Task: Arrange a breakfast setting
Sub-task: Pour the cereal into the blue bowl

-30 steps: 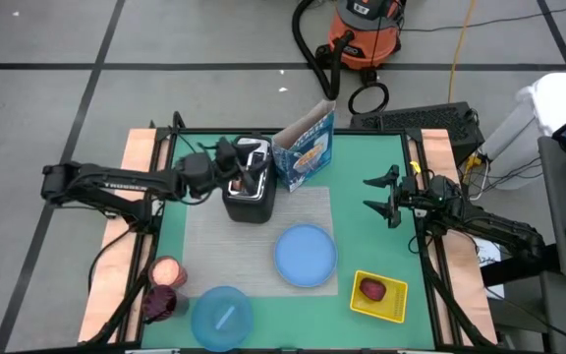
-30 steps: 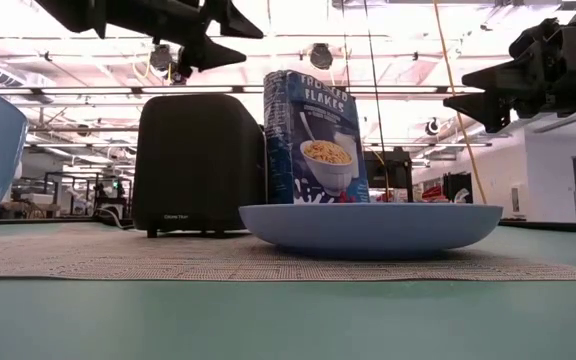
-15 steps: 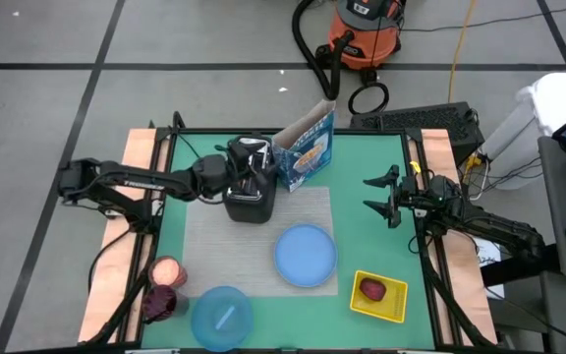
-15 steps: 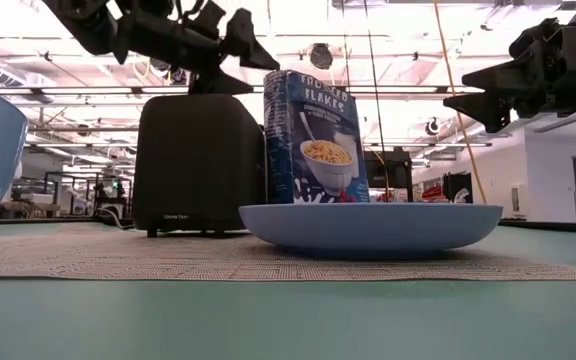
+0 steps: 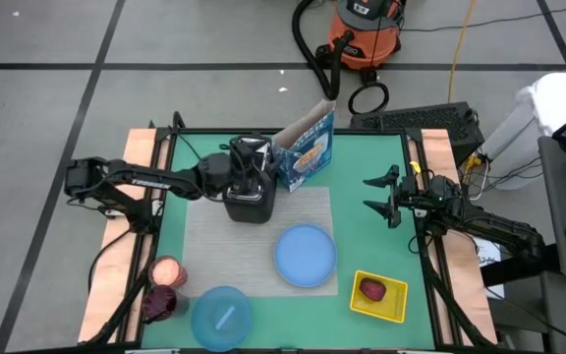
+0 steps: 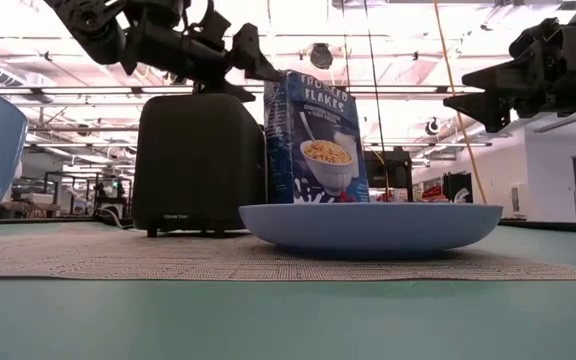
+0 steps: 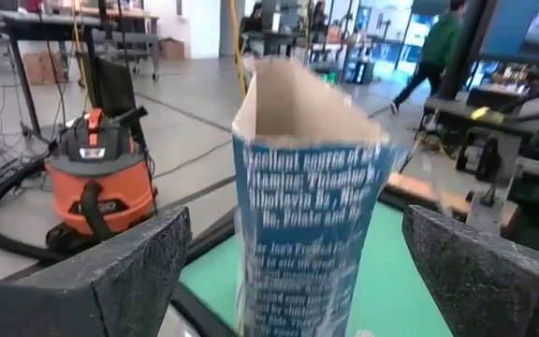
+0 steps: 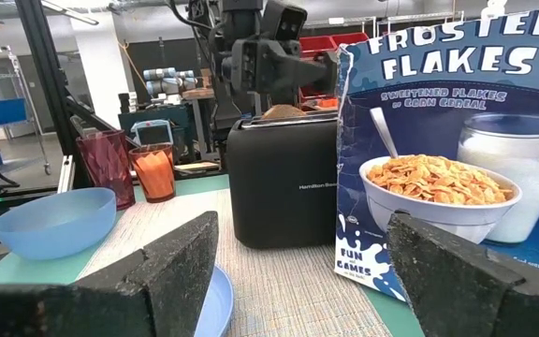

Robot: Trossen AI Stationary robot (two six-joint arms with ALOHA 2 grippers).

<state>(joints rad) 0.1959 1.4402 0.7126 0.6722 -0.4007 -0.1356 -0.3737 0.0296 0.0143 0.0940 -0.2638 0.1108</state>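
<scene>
My left gripper (image 5: 258,165) stands open and level just above the black toaster (image 5: 249,205), which rests on the grey mat (image 5: 224,246). It points at the blue cereal box (image 7: 302,225), upright beside the toaster. Whether its lower finger (image 6: 216,86) touches the toaster's top, I cannot tell. A browned bagel (image 8: 284,111) shows at the toaster's top. The light-blue plate (image 5: 306,254) lies on the mat. The light-blue bowl (image 5: 221,317) with the spoon (image 5: 225,316) sits near the front edge. A dark red fruit (image 5: 372,289) lies in the yellow tray (image 5: 397,307). My right gripper (image 5: 381,195) waits open at the right.
An orange cup (image 5: 166,271) and a dark red cup (image 5: 160,303) stand at the front left beside the bowl. Bare green table lies between the cereal box and my right gripper. A shop vacuum (image 5: 362,29) stands on the floor beyond the far edge.
My left gripper has come down and gone toward the table's right edge, from higher above the toaster to just over its top, closer to the cereal box. My right arm has kept still.
</scene>
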